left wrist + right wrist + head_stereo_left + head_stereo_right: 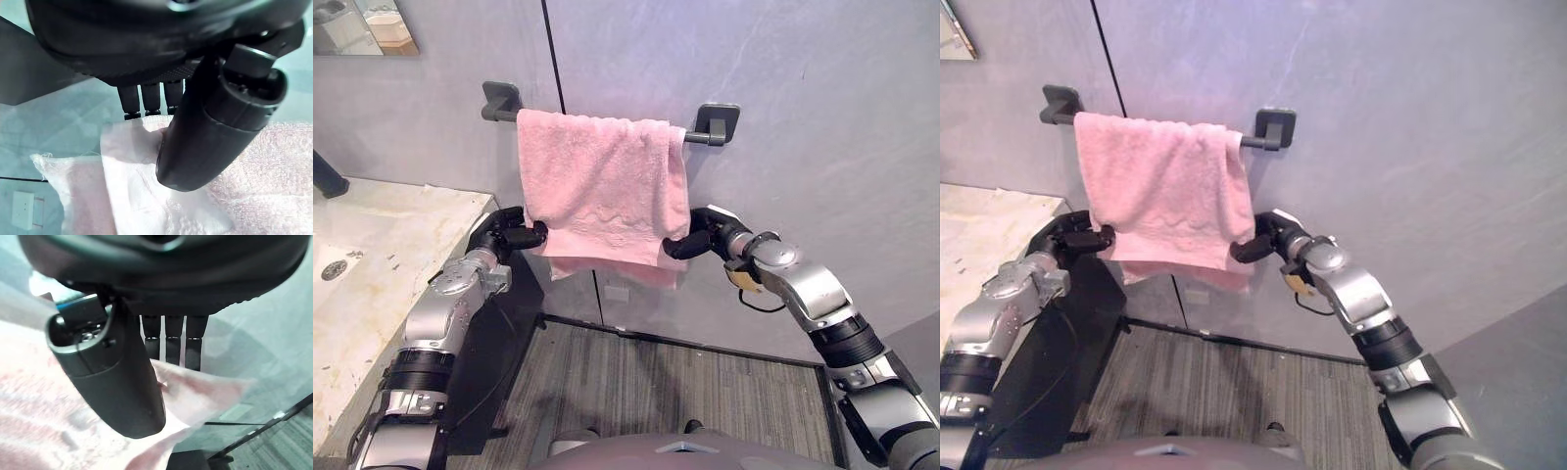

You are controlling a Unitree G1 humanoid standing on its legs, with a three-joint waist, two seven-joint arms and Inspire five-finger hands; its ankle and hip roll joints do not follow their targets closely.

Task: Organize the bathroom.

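Pink towel [602, 191] draped over the wall rail [705, 135], long axis of the rail running side to side, folded cloth hanging straight down between both arms. Left robot hand [509, 235] pinching the towel's lower left corner, thumb pressed onto the cloth against the fingers behind it, as seen in the left wrist view. Right robot hand [700, 238] pinching the lower right corner likewise. Both at the same height, each touching its own side edge, neither nearer than the other. Hem uneven, a back layer showing below the front one. Likely next: an even pull down or outward to square it. Table [391, 245] off to the left, apart from the towel.
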